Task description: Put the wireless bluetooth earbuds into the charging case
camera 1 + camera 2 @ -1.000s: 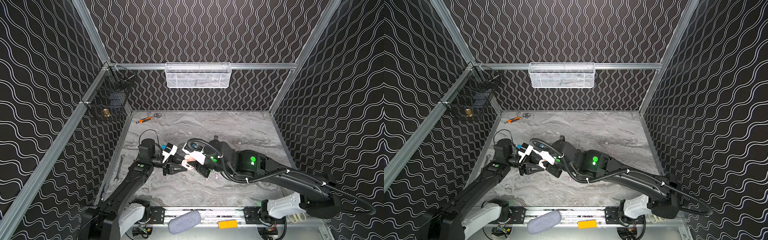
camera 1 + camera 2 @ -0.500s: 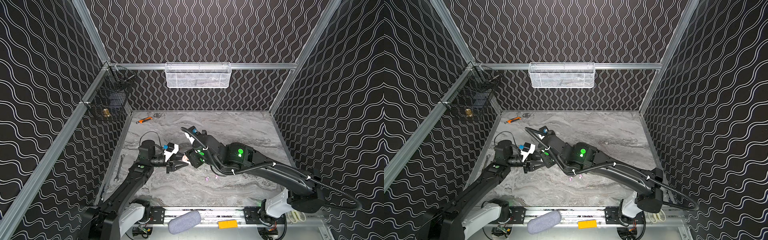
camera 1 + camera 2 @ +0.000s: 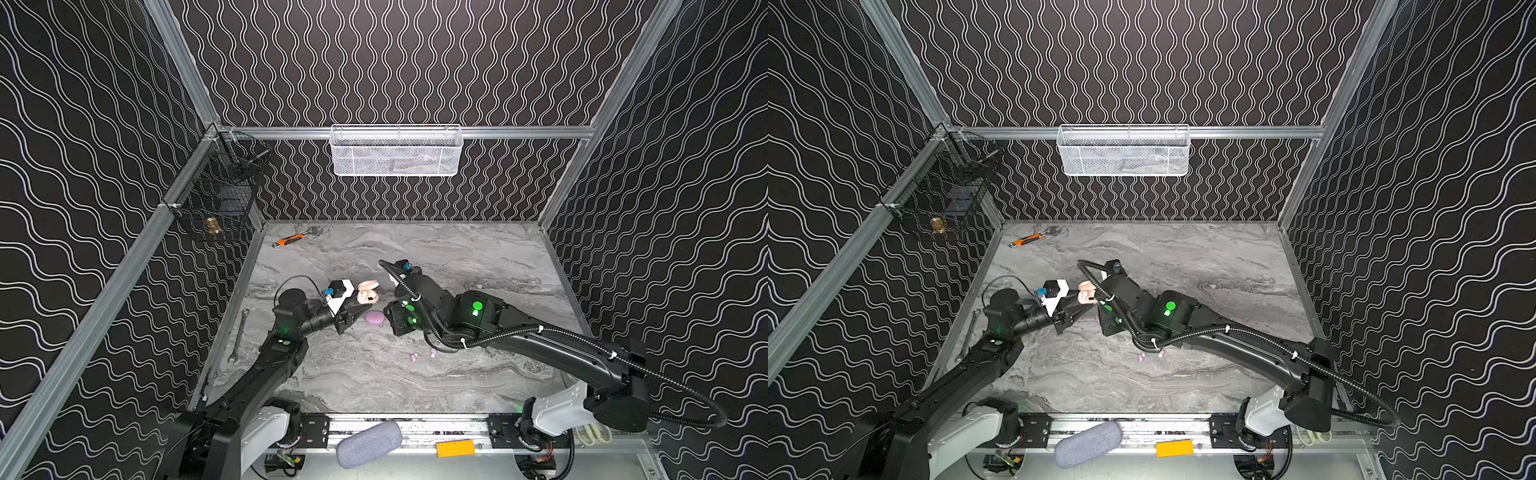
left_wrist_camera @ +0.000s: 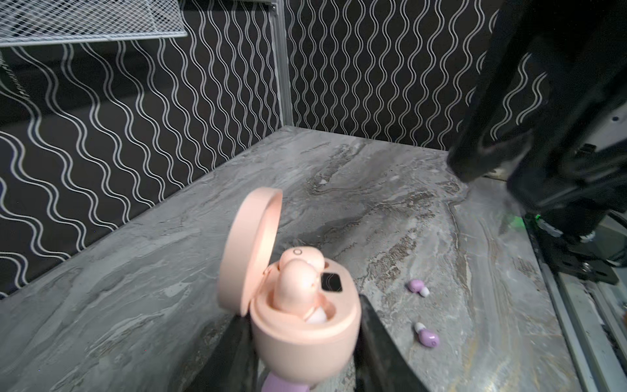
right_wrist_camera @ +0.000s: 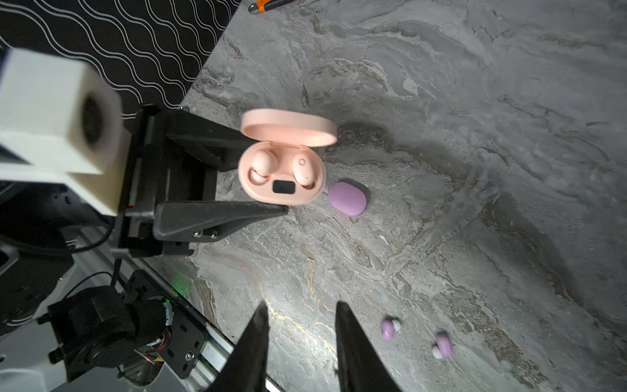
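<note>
**Right wrist view – quick worry list**

Got the left gripper [image 5: 266,173] squeezed shut on the peach-pink charging case [image 5: 295,198], lid flipped up. Holding it well clear of the marble table [image 5: 492,118]. Can see both peach-pink earbuds [image 5: 303,169] in its wells: one flush, one standing tall with its pale tip showing in the left wrist view, so probably not seated. Leaves the right gripper [image 5: 302,305] empty, jaws partly apart, hovering over bare marble.

Worries:
- Could spit that proud bud out when shutting the lid on it or tipping the case.
- Could squirt the case out of the pinch, gripping smooth rounded sides like that.
- Could easily flick the lilac earbuds [image 3: 414,357] across slick marble with a sloppy pinch; tiny and round.
- Can't load those anyway without opening the lilac case [image 3: 375,318] first; lid down right now.

Reading a top view from the held case: puts the lilac case at 6 o'clock, just beside, crowded by the left gripper, so awkward to reach. Puts the lilac earbuds loose around 5 o'clock, close together, nothing in the way. Orange-handled tool [image 3: 291,240] off at 10 o'clock, spanner [image 3: 239,336] at 8 o'clock, both well apart from the action.
</note>
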Robot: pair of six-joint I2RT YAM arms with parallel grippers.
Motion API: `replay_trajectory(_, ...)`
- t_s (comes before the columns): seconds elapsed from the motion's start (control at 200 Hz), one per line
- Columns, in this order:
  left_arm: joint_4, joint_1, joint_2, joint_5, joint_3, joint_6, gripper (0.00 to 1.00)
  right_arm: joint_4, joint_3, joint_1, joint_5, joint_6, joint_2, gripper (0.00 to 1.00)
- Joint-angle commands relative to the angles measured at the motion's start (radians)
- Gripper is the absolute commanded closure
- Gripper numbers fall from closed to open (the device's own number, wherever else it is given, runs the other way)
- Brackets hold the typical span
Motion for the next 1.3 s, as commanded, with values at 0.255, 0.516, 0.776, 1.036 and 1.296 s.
replay_trajectory(0.255, 0.147, -0.014, -0.017, -0.088, -0.039, -0.008, 1.0, 0.175, 0.031, -0.042, -0.106, -0.017, 0.083, 0.63)
replay_trajectory(0.516, 0.159, -0.015, -0.023, -0.081, -0.046, -0.007, 1.0, 0.22, 0.057, -0.043, -0.113, -0.043, 0.114, 0.62)
replay_trajectory(0.776, 0.17, -0.016, -0.02, -0.079, -0.048, -0.009, 1.0, 0.237, 0.085, -0.048, -0.122, -0.053, 0.146, 0.63)
replay_trajectory(1.036, 0.171, -0.016, -0.02, -0.058, -0.047, -0.018, 1.0, 0.245, 0.105, -0.067, -0.115, -0.06, 0.171, 0.65)
replay_trajectory(1.296, 0.17, -0.015, -0.025, -0.051, -0.049, -0.023, 1.0, 0.251, 0.126, -0.08, -0.141, -0.068, 0.197, 0.67)
